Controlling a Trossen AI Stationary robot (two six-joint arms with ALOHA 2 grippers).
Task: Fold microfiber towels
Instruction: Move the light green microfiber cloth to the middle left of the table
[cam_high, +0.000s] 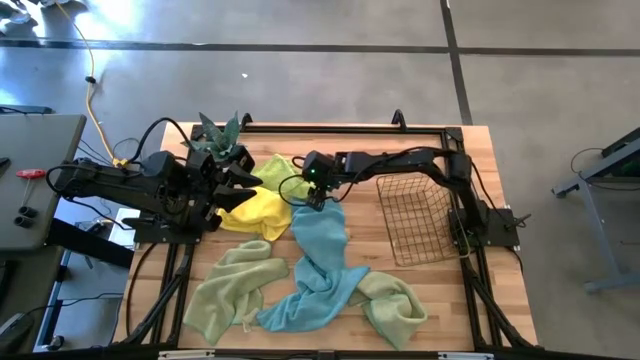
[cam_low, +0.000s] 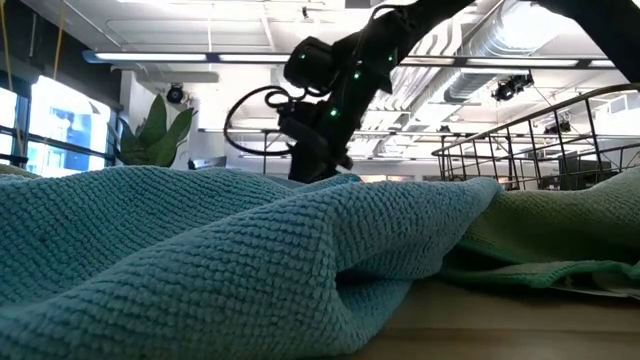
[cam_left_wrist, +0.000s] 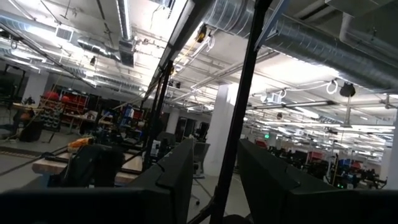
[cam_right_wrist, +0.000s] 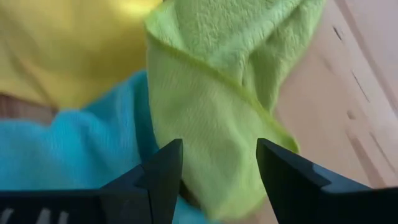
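The copper wire basket (cam_high: 413, 216) lies on the right side of the wooden surface (cam_high: 500, 200), and nothing shows inside it; through its mesh only the wood is seen. No writing or label can be read on anything.

The microfiber towels are loose on the surface, outside the basket. The yellow towel (cam_high: 256, 208) lies crumpled near the back left, beside the potted plant (cam_high: 222, 140). The light blue towel (cam_high: 318, 265) runs in a long band from the middle toward the front. A lime green towel (cam_high: 283, 166) lies behind the yellow one, a pale green towel (cam_high: 232, 290) sits at the front left, and another green towel (cam_high: 392, 304) at the front right touches the blue one.

The right pincer (cam_high: 314, 198) hangs just over the far end of the blue towel, where it meets the lime green one; its fingers (cam_right_wrist: 163, 171) stand apart with nothing between them. The left pincer (cam_high: 243, 183) is raised by the plant, above the yellow towel, its jaws parted and empty.
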